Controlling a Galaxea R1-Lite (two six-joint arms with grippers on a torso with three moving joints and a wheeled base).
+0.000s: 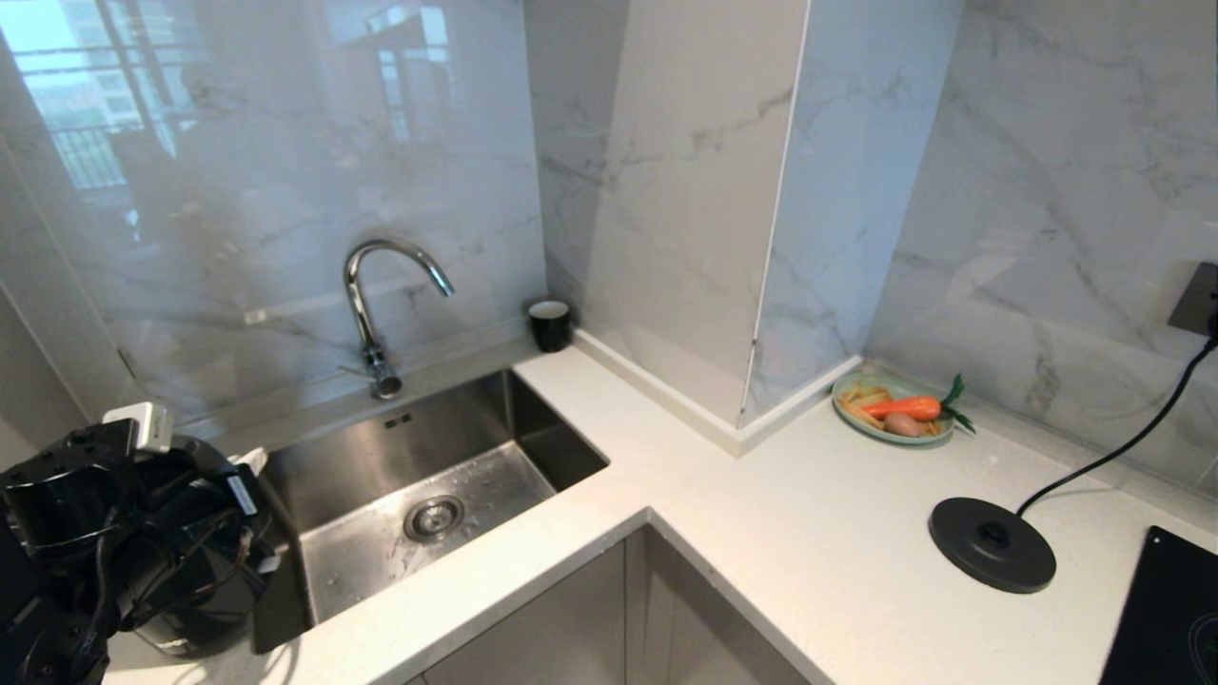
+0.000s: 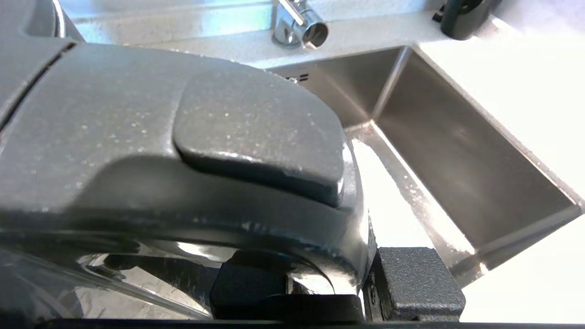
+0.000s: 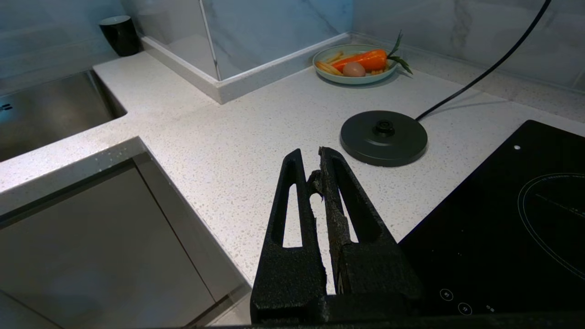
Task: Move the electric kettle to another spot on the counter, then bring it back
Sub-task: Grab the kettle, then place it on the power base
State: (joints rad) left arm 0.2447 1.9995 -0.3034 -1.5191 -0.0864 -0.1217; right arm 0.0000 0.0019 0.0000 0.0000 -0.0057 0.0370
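**Electric kettle sitting left of the sink, left claw on its handle**

The electric kettle (image 1: 195, 561) is standing on the counter (image 1: 809, 533) at the far left, just beside the sink (image 1: 419, 495). Your left gripper (image 1: 143, 533) is clenching the kettle's handle from the side; in the left wrist view the grey lid (image 2: 183, 137) is filling most of the frame, with one finger (image 2: 413, 283) showing at the handle's side. In the head view the arm is covering most of the kettle, so only its black lower body is showing.

Moving outward: the tap (image 1: 381, 304) is rising behind the sink, and a small black cup (image 1: 549, 325) is standing at the wall corner. Further right, a plate (image 1: 890, 409) with a carrot is sitting near the wall. The round kettle base (image 1: 992, 545) is lying well apart from the kettle, its cord (image 1: 1113, 457) running up to the wall, with the hob (image 1: 1166, 609) just beside it.

Your right gripper (image 3: 320, 183) is hanging over the counter near the base, fingers pressed together on nothing.
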